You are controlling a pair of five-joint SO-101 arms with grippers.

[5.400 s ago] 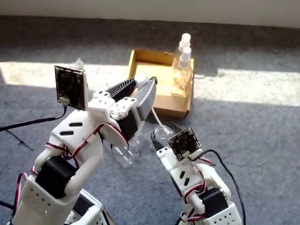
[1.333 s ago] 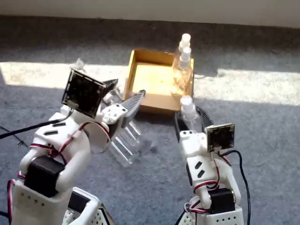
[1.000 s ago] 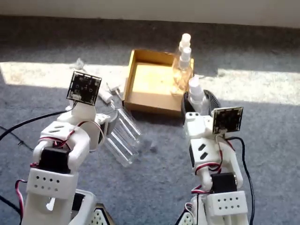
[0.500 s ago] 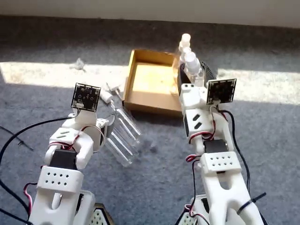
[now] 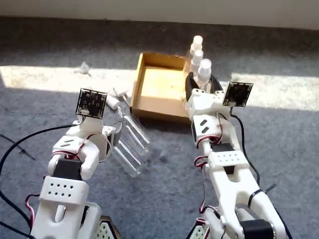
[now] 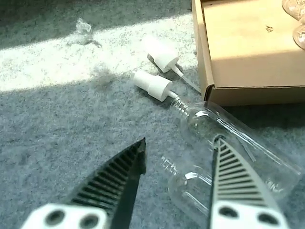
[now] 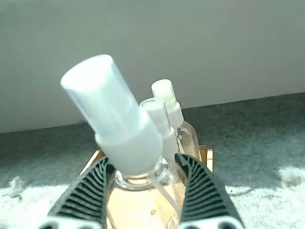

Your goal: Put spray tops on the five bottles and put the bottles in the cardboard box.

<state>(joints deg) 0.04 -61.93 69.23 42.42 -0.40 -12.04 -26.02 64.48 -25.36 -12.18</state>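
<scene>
The right gripper's (image 5: 201, 88) jaws are clenched on a clear plastic bottle with a white spray top (image 5: 204, 68), gripping it just below the cap. It is held at the near right edge of the shallow brown cardboard box (image 5: 137, 79). The arm hides the bottle's base, so whether it touches the box floor cannot be told. Just beyond it, two more capped clear bottles (image 5: 196, 49) stand close together against the box's right wall at the far corner. The middle and left of the box floor lie bare.

The left gripper's (image 6: 180, 142) jaws are spread wide and hold nothing. They hover above two uncapped clear bottles (image 6: 224, 136) that lie side by side on the grey carpet (image 5: 279, 144), just off the box's near left corner. The neck of one points toward two loose white spray tops (image 6: 153, 85), which lie on the carpet beside the box's left wall. A small crumpled clear scrap (image 6: 84, 28) sits well apart, farther out on the sunlit carpet.
</scene>
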